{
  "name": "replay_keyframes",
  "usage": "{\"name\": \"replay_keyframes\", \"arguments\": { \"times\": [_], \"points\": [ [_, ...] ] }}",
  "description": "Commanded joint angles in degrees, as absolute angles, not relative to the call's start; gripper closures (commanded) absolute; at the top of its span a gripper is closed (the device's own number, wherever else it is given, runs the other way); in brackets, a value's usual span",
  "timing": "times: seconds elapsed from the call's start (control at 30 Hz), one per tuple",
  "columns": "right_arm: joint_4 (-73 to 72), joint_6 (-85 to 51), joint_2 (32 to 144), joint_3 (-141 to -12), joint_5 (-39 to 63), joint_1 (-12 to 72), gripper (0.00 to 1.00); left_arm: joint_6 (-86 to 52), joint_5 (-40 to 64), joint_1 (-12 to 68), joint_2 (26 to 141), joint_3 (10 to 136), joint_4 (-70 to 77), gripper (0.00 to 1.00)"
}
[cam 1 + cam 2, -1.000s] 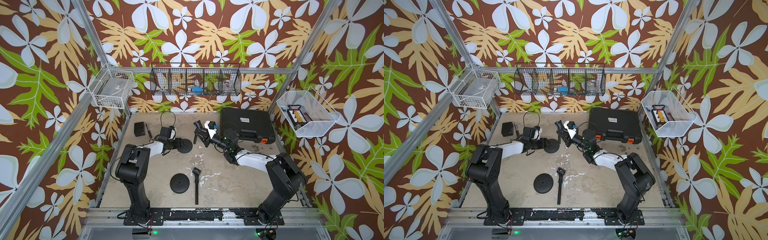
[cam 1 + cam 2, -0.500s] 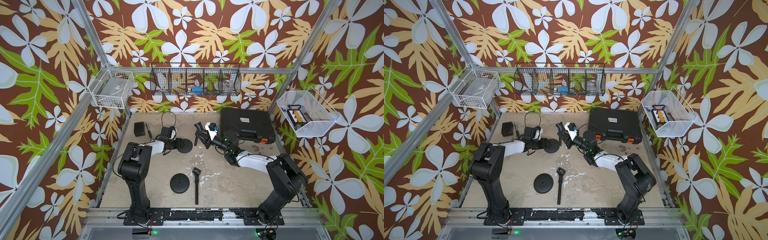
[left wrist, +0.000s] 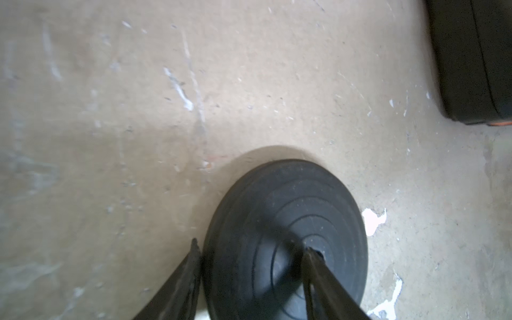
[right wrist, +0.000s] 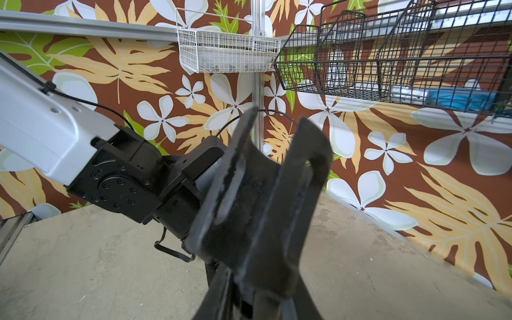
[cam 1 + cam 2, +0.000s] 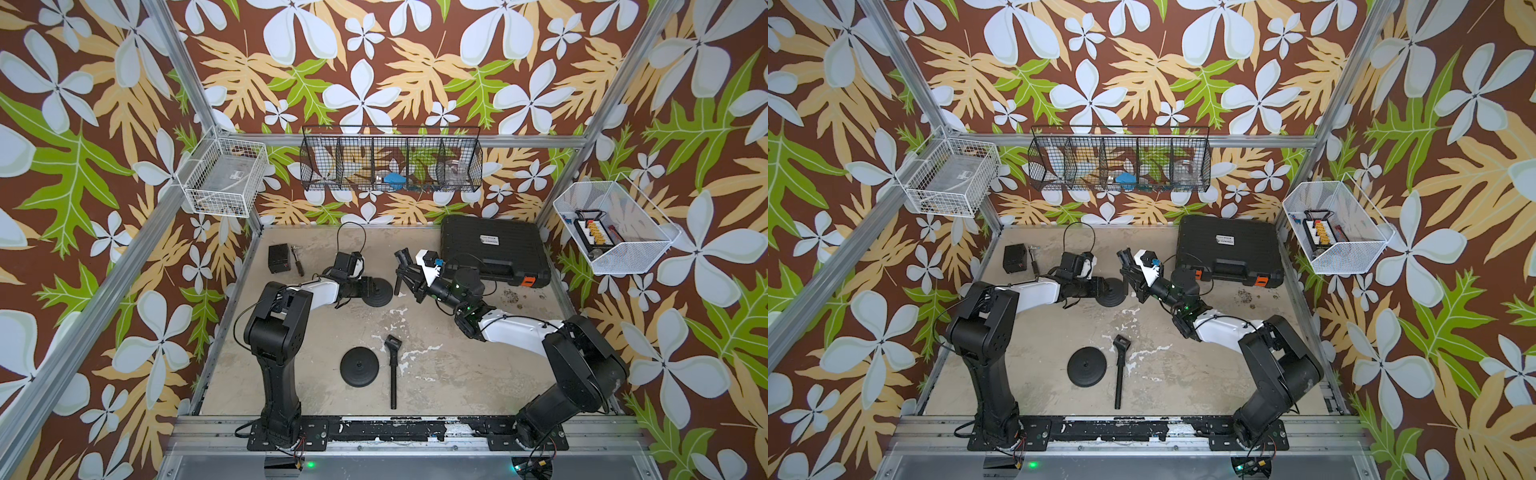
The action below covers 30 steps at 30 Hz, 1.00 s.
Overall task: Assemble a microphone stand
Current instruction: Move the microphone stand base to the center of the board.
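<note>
Base (image 5: pixel 359 368): two; clip pole (image 5: pixel 392 376): two.

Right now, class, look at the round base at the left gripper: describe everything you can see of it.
The round base is a matte black disc, slightly domed, with concentric ridges around a small centre hole. It lies flat on the beige table, toward the back, left of the black case. The left gripper stands open astride it: one finger just outside the rim, the other at the centre hole.
</note>
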<state>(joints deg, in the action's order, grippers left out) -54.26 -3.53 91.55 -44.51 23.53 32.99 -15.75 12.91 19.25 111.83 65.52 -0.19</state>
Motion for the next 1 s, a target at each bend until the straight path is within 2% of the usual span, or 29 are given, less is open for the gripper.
{"name": "replay_keyframes", "arguments": {
  "times": [0.0, 0.63, 0.97],
  "points": [
    [-54.6, -1.8, 89.5, -43.0, 19.0, 33.0, 0.93, -15.1, 12.4, 20.9, 112.9, 66.4, -3.8, 0.42],
    [-51.7, -1.4, 79.8, -31.8, 5.3, 33.0, 0.94, -15.0, 14.6, 33.0, 117.7, 72.4, -3.5, 0.44],
    [-50.9, -2.8, 75.0, -26.8, 1.3, 33.0, 0.94, -14.6, 16.0, 37.4, 117.3, 70.7, -2.7, 0.46]
  ]
}}
